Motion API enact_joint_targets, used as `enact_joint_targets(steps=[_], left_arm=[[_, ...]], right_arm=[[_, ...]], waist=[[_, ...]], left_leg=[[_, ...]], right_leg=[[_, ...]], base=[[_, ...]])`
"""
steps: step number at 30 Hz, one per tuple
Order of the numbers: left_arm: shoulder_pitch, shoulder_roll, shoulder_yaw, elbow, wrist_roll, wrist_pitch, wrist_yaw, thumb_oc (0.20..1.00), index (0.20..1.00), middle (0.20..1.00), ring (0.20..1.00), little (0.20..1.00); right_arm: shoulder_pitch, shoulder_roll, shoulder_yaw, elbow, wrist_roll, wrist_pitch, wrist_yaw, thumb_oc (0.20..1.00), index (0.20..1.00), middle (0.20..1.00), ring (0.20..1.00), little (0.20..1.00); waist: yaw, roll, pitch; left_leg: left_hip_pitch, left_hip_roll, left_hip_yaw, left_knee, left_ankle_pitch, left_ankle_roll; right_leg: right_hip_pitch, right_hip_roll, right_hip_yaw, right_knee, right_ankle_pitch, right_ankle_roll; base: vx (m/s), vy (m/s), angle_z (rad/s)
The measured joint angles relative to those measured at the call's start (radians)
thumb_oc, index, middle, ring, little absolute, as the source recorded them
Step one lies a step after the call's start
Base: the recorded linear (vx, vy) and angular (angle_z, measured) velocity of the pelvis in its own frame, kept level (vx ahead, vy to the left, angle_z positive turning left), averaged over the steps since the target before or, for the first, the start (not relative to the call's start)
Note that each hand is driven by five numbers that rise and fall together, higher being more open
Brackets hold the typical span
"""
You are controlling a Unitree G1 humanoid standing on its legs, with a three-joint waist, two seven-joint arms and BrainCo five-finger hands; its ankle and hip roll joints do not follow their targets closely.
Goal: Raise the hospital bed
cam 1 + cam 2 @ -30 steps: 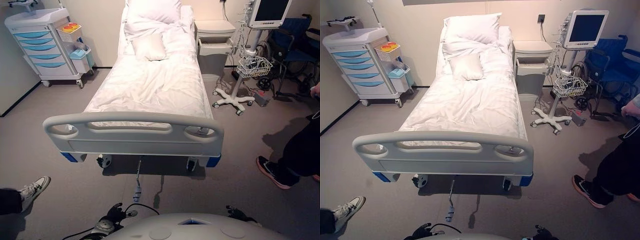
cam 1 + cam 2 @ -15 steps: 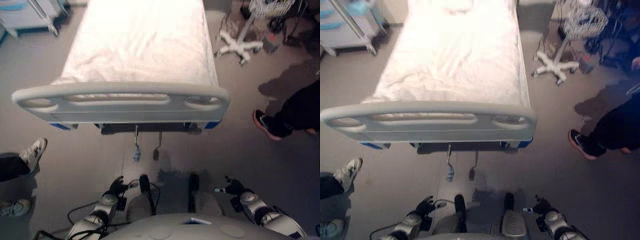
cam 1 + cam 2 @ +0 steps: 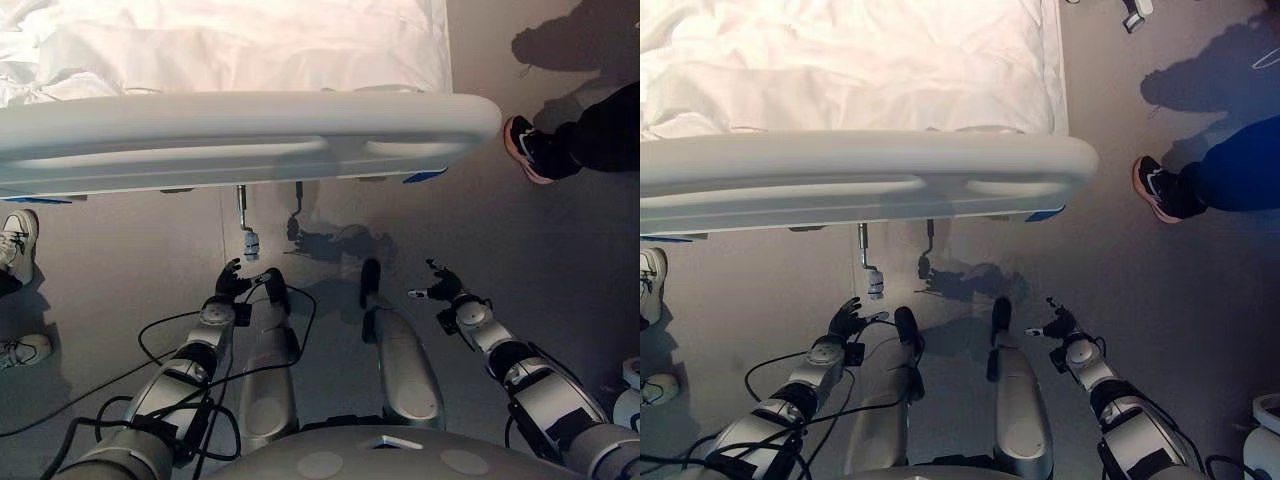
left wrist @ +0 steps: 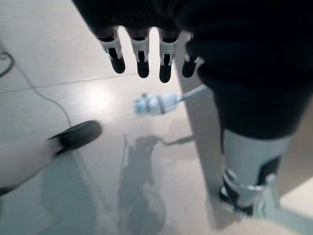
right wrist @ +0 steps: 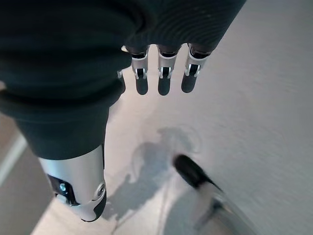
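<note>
We are standing at the foot of the bed [image 3: 250, 60], looking down over its grey footboard [image 3: 240, 135]. Under the footboard, a crank [image 3: 246, 222] is hanging down toward the floor [image 3: 110, 280], its pale grip [image 3: 875, 281] at the lower end; its dark shadow is showing on the floor just beside it.

We judge that we are in the approach step: nothing is being gripped yet. Our left hand [image 3: 230, 281] is hovering low over the floor, just short of the pale grip and below it in the head views, with its fingers [image 4: 142, 61] apart and relaxed, holding nothing; the left wrist view shows the grip [image 4: 155, 104] lying just past the fingertips. Our right hand [image 3: 438, 288] is hanging out to the right, well apart from the crank, its fingers [image 5: 163, 77] loose and empty too.

Next, as we see it, the left hand needs to reach forward to the grip and curl round it, then turn the crank to lift the bed. Which way it must turn, we cannot tell.

People's shoes [image 3: 525, 150] are showing on both sides of us, near the bed's corners.
</note>
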Motion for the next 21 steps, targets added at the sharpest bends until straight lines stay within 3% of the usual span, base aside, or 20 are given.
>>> enact_joint_targets(steps=[3,9,21], left_arm=[[-0.031,0.04,-0.002,-0.092,-0.03,-0.007,0.02,1.0,1.0,1.0,1.0,1.0],[-0.154,0.118,0.001,-0.118,-0.04,-0.016,0.049,1.0,1.0,1.0,1.0,1.0],[-0.215,0.228,-0.001,-0.173,-0.039,-0.019,0.101,1.0,1.0,1.0,1.0,1.0]], right_arm=[[0.001,-0.046,0.022,-0.105,-0.023,-0.006,-0.008,1.0,1.0,1.0,1.0,1.0],[-0.035,-0.062,0.018,-0.154,-0.039,-0.013,-0.026,1.0,1.0,1.0,1.0,1.0],[-0.02,-0.128,0.013,-0.32,-0.039,-0.037,-0.061,1.0,1.0,1.0,1.0,1.0]], waist=[[-0.004,-0.01,0.025],[-0.014,-0.036,0.113],[-0.04,-0.04,0.123]], left_leg=[[-0.073,0.002,-0.005,0.034,0.0,0.001],[-0.165,0.006,-0.012,0.068,0.003,0.0],[-0.323,0.012,-0.029,0.093,0.013,-0.005]], right_leg=[[-0.068,-0.002,0.002,0.025,-0.001,-0.002],[-0.163,-0.003,0.009,0.064,0.002,-0.009],[-0.314,0.001,0.007,0.079,0.013,-0.023]], base=[[-0.06,-0.022,0.01],[-0.05,-0.01,0.01],[-0.01,-0.021,0.0]])
